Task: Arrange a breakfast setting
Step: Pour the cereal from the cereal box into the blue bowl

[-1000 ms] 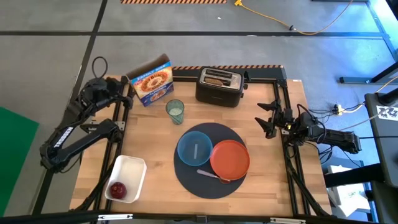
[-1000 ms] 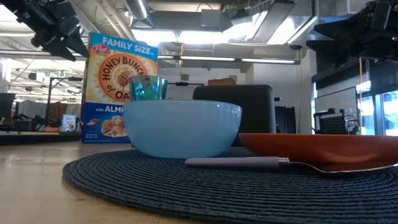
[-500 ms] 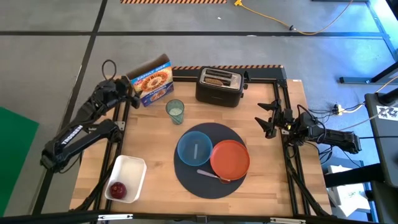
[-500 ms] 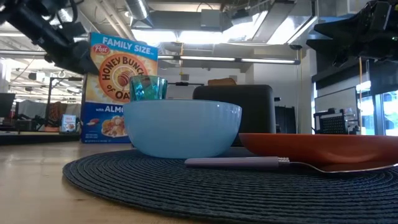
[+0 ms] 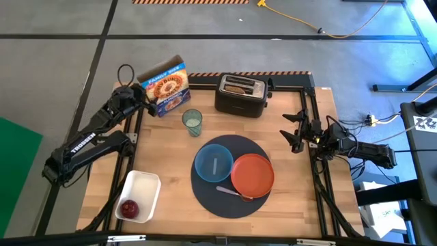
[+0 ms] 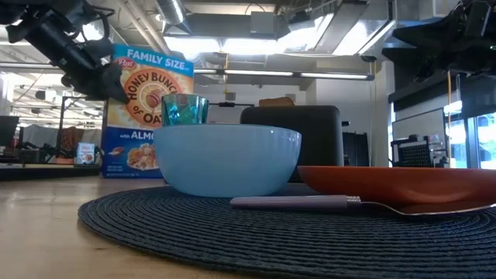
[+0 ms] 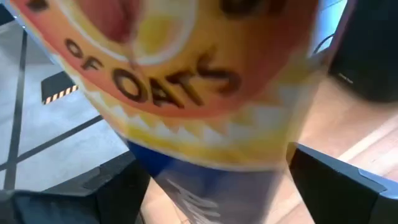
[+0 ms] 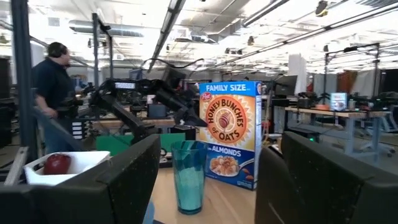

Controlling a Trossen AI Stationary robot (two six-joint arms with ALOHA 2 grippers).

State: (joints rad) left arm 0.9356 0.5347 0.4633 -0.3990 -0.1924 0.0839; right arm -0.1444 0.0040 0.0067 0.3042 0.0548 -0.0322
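The round dark mat point(image 5: 229, 176) lies in the middle of the table point(image 5: 164, 154), so everything here is placed from it. On the mat the blue bowl point(image 5: 214, 163) sits on the left part and the orange-red plate point(image 5: 252, 173) sits on the right part, touching the bowl. The metal spoon point(image 5: 231, 192) lies on the mat's near part, its end going under the plate's rim. The small greenish glass point(image 5: 192, 122) stands on the wood just past the mat's far left edge. Behind the mat, at the table's back, is a black toaster point(image 5: 240, 94) with a toast slice point(image 5: 237, 87) in one slot. Far left of the toaster, past the glass, stands a cereal box point(image 5: 164, 89), a bit tilted. Near the front left corner, well apart from the mat, a white tub point(image 5: 138, 196) holds the red apple point(image 5: 128, 208).

The left gripper point(image 5: 141, 98) is at the cereal box's left side. Its fingers point(image 7: 336, 180) stand wide apart on both sides of the box, and I cannot tell if they squeeze it. The right gripper point(image 5: 292, 130) waits in the air right of the mat, fingers spread, holding nothing.

A person point(image 8: 53, 93) stands in the room to the left of the table.
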